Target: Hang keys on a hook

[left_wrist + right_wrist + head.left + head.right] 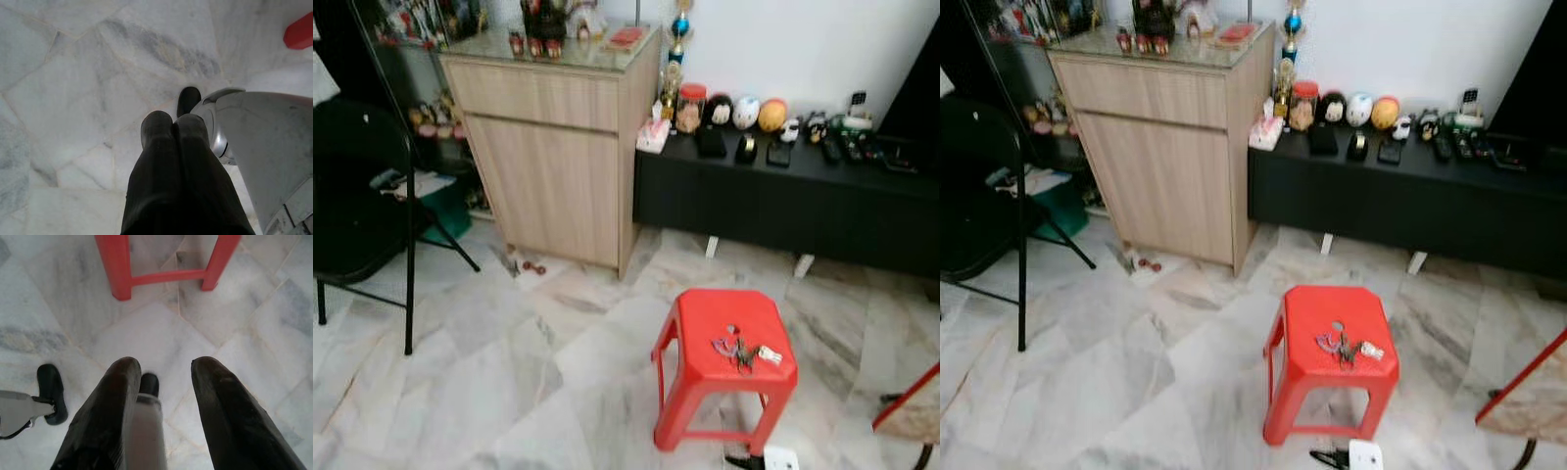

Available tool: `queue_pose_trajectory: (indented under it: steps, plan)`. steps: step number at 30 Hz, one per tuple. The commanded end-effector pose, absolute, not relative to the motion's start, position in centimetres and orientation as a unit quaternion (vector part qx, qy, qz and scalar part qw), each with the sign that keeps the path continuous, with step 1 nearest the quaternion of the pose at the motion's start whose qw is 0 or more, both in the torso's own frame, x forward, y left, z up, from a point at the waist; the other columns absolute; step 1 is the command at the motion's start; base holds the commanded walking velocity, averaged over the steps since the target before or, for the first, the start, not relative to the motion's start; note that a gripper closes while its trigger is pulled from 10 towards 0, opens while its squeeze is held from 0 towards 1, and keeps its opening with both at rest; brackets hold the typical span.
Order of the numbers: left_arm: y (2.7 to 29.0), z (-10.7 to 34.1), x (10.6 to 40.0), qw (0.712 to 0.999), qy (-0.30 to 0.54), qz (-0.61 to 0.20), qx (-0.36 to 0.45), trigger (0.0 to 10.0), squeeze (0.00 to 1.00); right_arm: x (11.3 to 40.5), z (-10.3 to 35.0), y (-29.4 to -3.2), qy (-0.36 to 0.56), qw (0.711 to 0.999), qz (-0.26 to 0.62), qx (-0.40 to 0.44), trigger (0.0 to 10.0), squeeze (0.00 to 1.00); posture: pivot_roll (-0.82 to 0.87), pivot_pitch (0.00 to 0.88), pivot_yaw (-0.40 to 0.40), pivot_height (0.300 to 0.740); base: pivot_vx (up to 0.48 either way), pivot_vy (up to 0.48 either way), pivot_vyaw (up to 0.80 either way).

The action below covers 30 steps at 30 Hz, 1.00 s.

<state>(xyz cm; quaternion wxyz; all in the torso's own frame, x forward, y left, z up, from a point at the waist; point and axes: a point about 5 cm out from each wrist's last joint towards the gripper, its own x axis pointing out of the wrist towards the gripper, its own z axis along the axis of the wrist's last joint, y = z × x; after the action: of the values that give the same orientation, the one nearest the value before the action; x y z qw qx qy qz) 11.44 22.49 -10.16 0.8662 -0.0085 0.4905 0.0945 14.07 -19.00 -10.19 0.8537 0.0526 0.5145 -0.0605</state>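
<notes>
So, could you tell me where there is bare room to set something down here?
The red stool has bare seat left of the keys. The marble floor is open between the stool, folding chair and wooden cabinet. The black bench is crowded along its back.

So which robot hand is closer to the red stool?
Probably the right. The right gripper hangs open above the floor with the red stool and its legs just ahead. The left gripper, shut, sees one red corner far off.
</notes>
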Motion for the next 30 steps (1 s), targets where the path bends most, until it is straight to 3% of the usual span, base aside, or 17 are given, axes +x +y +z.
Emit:
queue_pose_trajectory:
  steps: [1, 5, 13, 26, 30]
  plan:
    - [21.6, -10.5, 11.1, 0.862, 0.499, 0.084, -0.019, 10.0, 0.00, 14.2, -10.0, -19.9, 0.507, 0.857, -0.075, 0.056, 10.0, 0.00, 0.19, 0.000, -0.063, 0.740, 0.255, 0.000, 0.00]
    - [21.6, -10.4, 11.2, 0.863, 0.498, 0.084, -0.018, 10.0, 0.00, 13.8, -9.6, -22.6, 0.499, 0.859, -0.097, 0.055, 10.0, 0.00, 0.19, 0.000, -0.062, 0.740, 0.262, 0.000, 0.00]
    - [21.7, -10.4, 11.2, 0.863, 0.498, 0.083, -0.018, 10.0, 0.00, 13.6, -9.5, -23.5, 0.504, 0.857, -0.097, 0.044, 10.0, 0.00, 0.19, 0.000, -0.061, 0.740, 0.273, 0.000, -0.49]
    - [21.6, -10.4, 11.3, 0.863, 0.497, 0.082, -0.019, 10.0, 0.00, 15.7, -9.7, -18.3, 0.493, 0.866, -0.063, 0.055, 10.0, 0.00, 0.19, 0.000, -0.064, 0.740, 0.273, 0.000, 0.00]
    - [21.6, -10.4, 11.2, 0.863, 0.497, 0.083, -0.019, 10.0, 0.00, 15.6, -9.7, -17.8, 0.493, 0.867, -0.054, 0.047, 10.0, 0.00, 0.19, 0.000, -0.066, 0.740, 0.273, 0.000, 0.00]
